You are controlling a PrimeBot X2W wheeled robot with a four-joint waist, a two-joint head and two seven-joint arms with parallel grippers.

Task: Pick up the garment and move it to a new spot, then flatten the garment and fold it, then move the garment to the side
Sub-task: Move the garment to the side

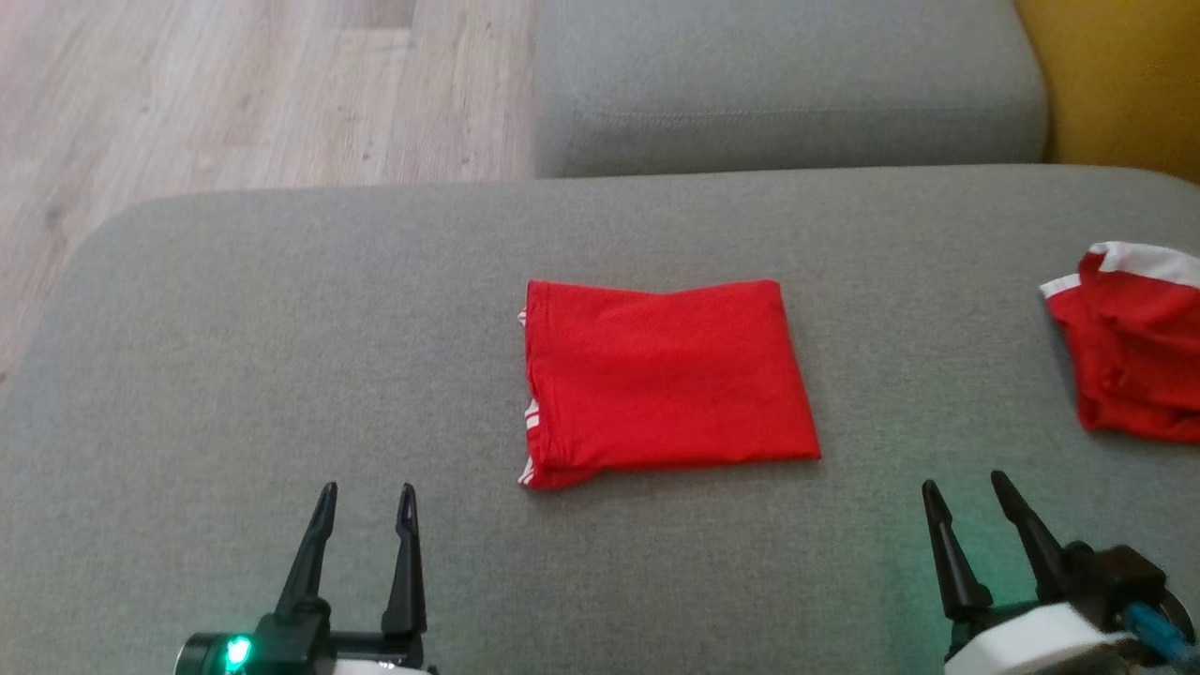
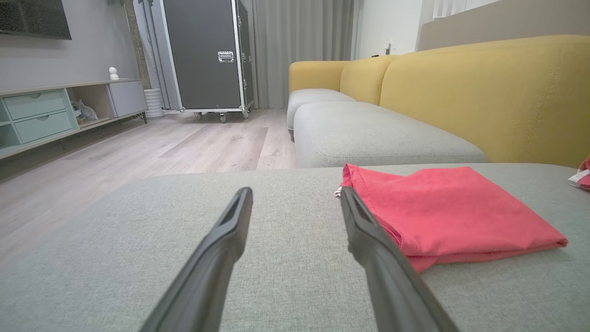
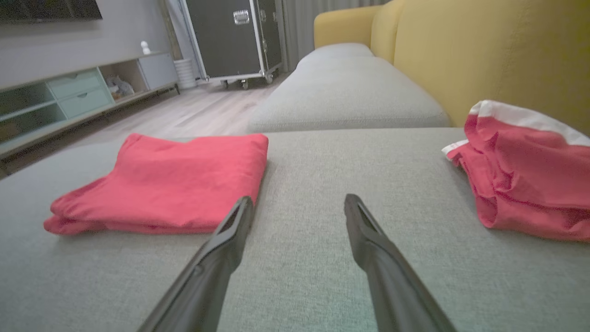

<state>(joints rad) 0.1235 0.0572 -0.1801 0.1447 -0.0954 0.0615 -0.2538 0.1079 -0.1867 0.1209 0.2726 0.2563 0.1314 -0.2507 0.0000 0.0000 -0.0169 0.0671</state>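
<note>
neatly folded garment [image 1: 666, 375] has bare cushion [image 1: 281, 328] round its edges (left end effector [image 1: 367, 489], right end effector [image 1: 964, 481] gape empty).

Black taper-fingered left tool [image 1: 367, 492] with a glowing green light [image 1: 237, 652]; right tool [image 1: 964, 483] has white wrist casing [image 1: 1041, 647], blue cable [image 1: 1158, 633].

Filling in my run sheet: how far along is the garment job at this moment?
Done: the red garment lies folded in a neat rectangle on the grey cushion. In hand: nothing; the left gripper and right gripper are open, empty, short of it. Left: moving it to the side. A crumpled red-and-white garment lies at the right.
</note>
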